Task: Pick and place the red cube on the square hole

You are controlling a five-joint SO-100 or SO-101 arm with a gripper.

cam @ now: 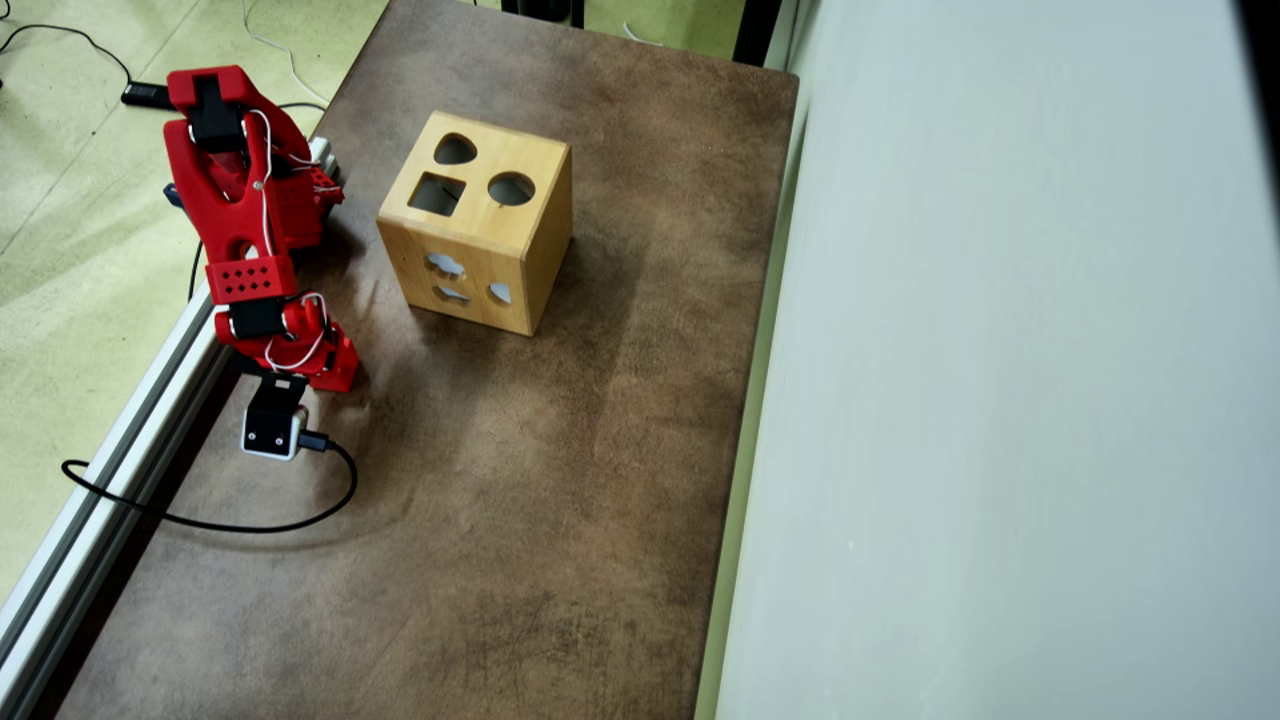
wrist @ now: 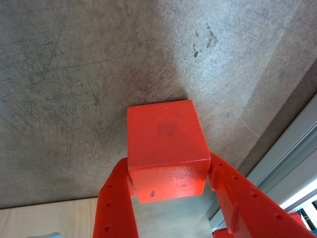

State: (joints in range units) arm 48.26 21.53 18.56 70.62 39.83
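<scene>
Matte red cube, wooden box

A: Overhead view: bare brown surface fills the lower centre-left and centre of the frame, nothing on it.

B: Upper centre, the wooden box blocks. A black cable loops at lower left, by the arm.

No text, label, brand, number or sign can be read in either view: the wooden box, the red cube and the tabletop carry none.
</scene>
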